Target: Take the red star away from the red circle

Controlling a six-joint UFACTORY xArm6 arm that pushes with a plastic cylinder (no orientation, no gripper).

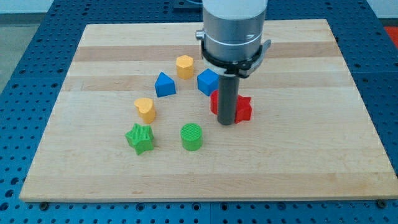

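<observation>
My tip [227, 123] rests on the wooden board [298, 149] just below two red blocks that sit close together. The rod covers the gap between them. The red block on the rod's right [244, 108] has pointed edges and looks like the red star. The red block on the rod's left [214, 102] is partly hidden by the rod; it may be the red circle, but I cannot make out its shape.
A blue cube [208, 81] sits just above the left red block. A blue triangular block [164, 84] and a yellow hexagon [185, 65] lie further left. A yellow heart [145, 109], a green star [140, 138] and a green circle [191, 137] sit at lower left.
</observation>
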